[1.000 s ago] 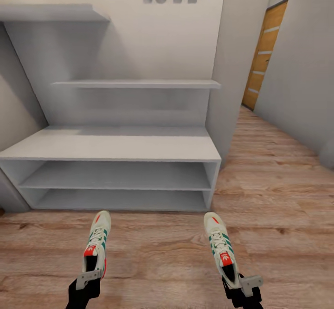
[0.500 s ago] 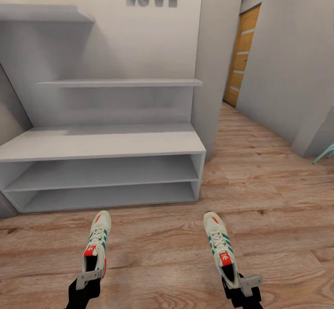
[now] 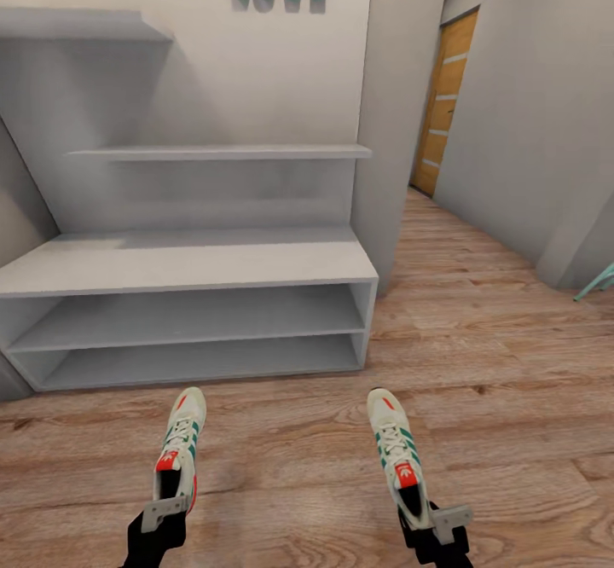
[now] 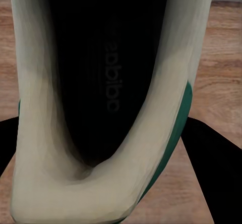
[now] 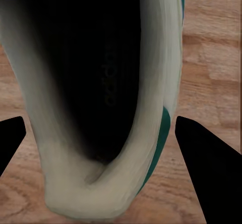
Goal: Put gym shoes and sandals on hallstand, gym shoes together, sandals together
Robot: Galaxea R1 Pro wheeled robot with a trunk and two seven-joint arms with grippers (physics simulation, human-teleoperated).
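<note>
Two cream-white gym shoes with teal stripes and red-orange tongue patches hang above the corridor floor [image 3: 512, 363], toes toward the hallstand [image 3: 196, 265]: the left gym shoe [image 3: 177, 453] and the right gym shoe [image 3: 395, 455], well apart. The pale grey hallstand's shelves are bare.

Floor [image 3: 512, 363]: matt wood-grain planks. Rack [image 3: 188, 265] ahead of grippers: smooth matt grey-white. Sneakers [image 3: 179, 444]: cream cloth-like uppers w/ teal stripes, dark smooth insoles. Door [image 3: 443, 99]: wood finish.

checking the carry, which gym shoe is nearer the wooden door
The gym shoe in the right gripper; the other shoe, in the left gripper, is farther from the door.
</note>
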